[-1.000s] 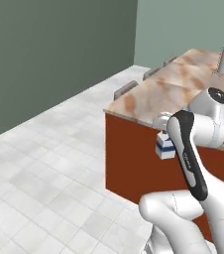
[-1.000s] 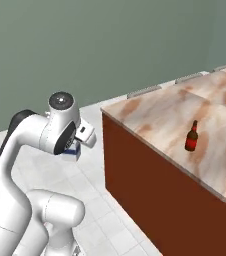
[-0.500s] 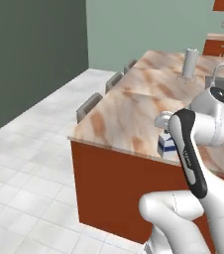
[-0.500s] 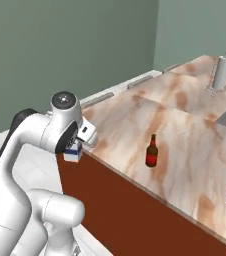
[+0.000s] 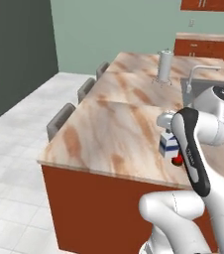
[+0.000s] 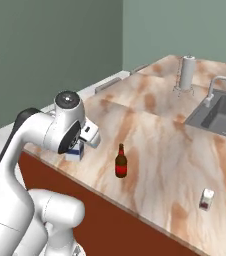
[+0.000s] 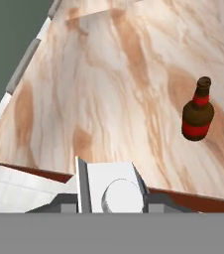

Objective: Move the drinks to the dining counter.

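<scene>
My gripper (image 6: 79, 146) is shut on the small white-and-blue carton (image 5: 169, 145), which it holds just above the near edge of the dining counter (image 5: 114, 134). From the hand view I look down on the carton's white top (image 7: 111, 191) between the gripper (image 7: 111, 199) jaws, with the counter edge (image 7: 44, 166) right below. The dark brown bottle with a red label (image 6: 120, 161) stands upright on the marbled top, a short way right of the carton (image 6: 75, 151). Beyond the carton, to the right, the hand view shows the bottle (image 7: 197, 112). My arm hides most of the bottle (image 5: 176, 159) in the left base view.
A grey sink (image 6: 224, 114) with a tap is set into the counter at the far right. A tall grey roll holder (image 6: 187, 73) stands behind it. A small shaker (image 6: 205, 199) sits near the front right edge. Grey stools (image 5: 60, 120) line the counter's left side.
The whole picture has shifted: the base has driven up to the counter, whose top now lies under the arm. The carton has stayed in the gripper; the bottle stands as before.
</scene>
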